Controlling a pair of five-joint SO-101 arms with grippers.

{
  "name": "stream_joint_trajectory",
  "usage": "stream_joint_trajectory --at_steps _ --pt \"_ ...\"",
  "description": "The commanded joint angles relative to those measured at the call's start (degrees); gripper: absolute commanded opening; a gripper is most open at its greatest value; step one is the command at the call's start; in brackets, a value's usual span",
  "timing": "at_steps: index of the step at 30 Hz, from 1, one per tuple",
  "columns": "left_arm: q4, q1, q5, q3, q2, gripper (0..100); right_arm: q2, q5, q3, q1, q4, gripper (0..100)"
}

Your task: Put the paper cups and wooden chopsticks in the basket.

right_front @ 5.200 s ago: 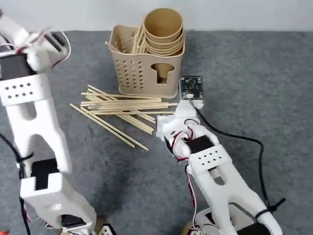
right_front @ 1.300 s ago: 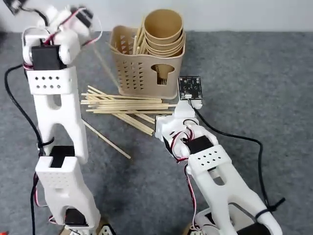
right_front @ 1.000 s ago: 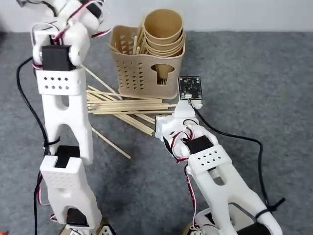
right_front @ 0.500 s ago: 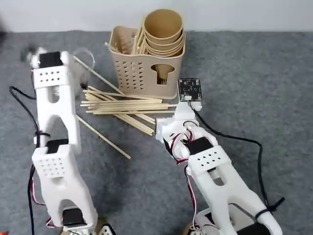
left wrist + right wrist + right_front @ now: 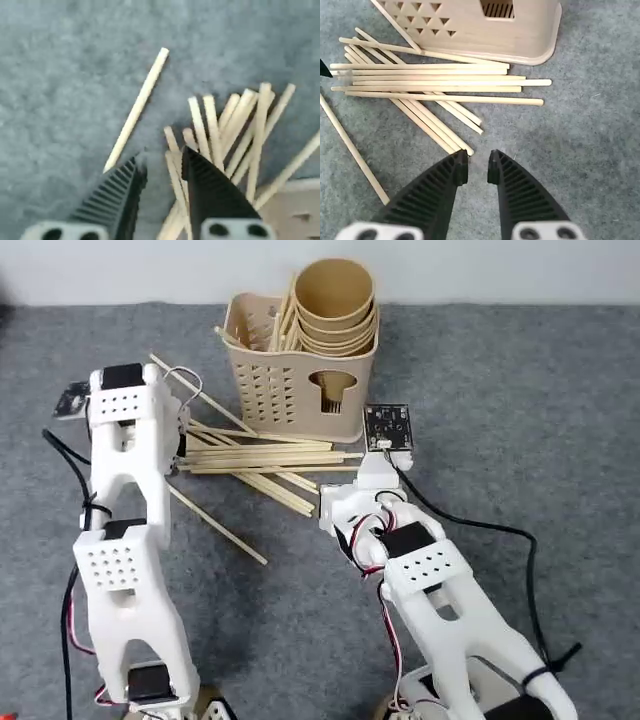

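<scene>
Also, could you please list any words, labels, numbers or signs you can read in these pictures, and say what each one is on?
None can be read.
The small circuit board on the right arm has tiny marks, too small to read.
The basket, paper cups and chopsticks show no print.

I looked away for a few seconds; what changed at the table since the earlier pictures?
The left gripper swung from high beside the basket down to the left end of the loose chopsticks, jaws open. One chopstick left the pile and now rests against the basket's outer wall. The right gripper, basket and paper cups stayed put.
</scene>
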State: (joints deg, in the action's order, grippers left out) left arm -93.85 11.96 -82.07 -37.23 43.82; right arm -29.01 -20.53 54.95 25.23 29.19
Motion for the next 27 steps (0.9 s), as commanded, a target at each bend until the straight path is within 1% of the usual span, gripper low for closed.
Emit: stream_joint_trajectory --at_steps 1,4,6,13,20,27 --pt "-2.02 0.35 -1.76 0.4 -0.97 11 -1.54 0.0 -0.44 0.04 -0.92 8.4" --pt "-5.89 0.26 4.48 4.26 -0.97 11 -1.54 0.0 -0.44 0.04 -0.92 8.4" --pt "-6.68 0.35 8.26 7.52 -0.97 11 -1.54 0.0 -0.44 0.04 -0.92 8.4" --pt "-6.59 0.44 14.59 11.38 -5.8 11 -1.54 0.0 -0.44 -0.13 -0.92 8.4" --pt "-5.71 0.79 16.62 12.0 -6.07 11 -1.54 0.0 -0.44 0.04 -0.92 8.4" --pt "-6.07 0.97 16.35 16.13 -0.97 11 -1.54 -0.09 -0.44 -0.22 -0.92 8.4"
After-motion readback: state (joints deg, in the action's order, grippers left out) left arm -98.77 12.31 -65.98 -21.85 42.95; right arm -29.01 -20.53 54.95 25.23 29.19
